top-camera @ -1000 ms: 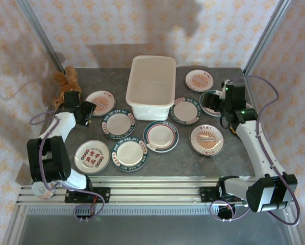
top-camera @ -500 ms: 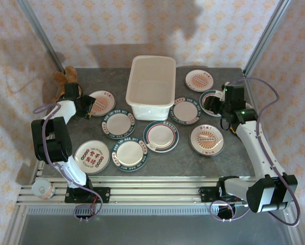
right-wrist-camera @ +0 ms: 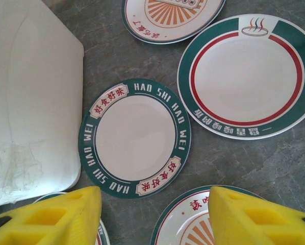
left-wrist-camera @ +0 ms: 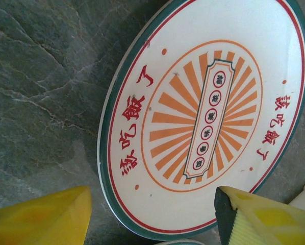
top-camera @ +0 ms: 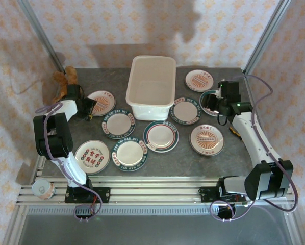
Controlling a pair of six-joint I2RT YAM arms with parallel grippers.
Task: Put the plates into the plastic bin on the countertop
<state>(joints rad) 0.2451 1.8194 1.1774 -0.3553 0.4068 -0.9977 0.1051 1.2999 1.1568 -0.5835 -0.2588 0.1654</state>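
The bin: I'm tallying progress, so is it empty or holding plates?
Empty. The top view shows the bin with a bare pale floor; the plates lie flat on the countertop around it.

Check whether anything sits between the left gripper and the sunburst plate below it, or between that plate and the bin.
Nothing visible does. The left gripper hangs open directly over the sunburst plate, jaws apart with no object in the gap. From above, bare countertop lies between that plate and the plastic bin.
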